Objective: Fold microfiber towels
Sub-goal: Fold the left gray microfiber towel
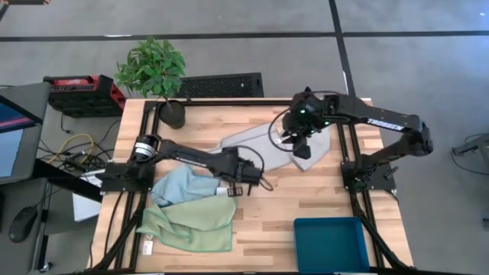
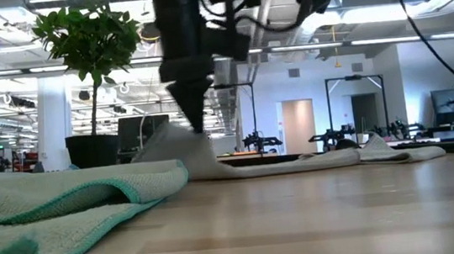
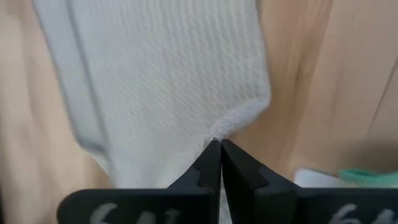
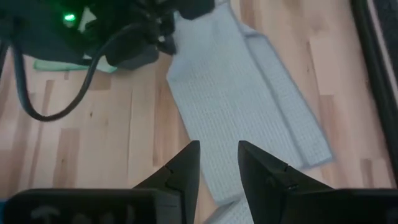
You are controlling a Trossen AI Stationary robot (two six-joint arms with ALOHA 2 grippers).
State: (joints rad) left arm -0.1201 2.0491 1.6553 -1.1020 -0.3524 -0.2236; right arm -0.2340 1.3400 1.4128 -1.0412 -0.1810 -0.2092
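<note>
On the left of the tabletop (image 1: 306, 206) lie a blue towel and, partly over it, a green towel, both rumpled and pushed aside, likely waiting their turn. Just right of them the left claw (image 1: 246, 183) is pinched shut on the near corner of the grey towel (image 1: 263, 137), which spreads across the middle toward the far edge; gripping a corner gives it a handle for drawing that edge over into a fold. Farther right, the right claw (image 1: 298, 141) hovers above the towel's other end with its fingers parted and nothing between them, probably placed to take a second corner. A teal bin (image 1: 330, 243) sits at the near right.
</note>
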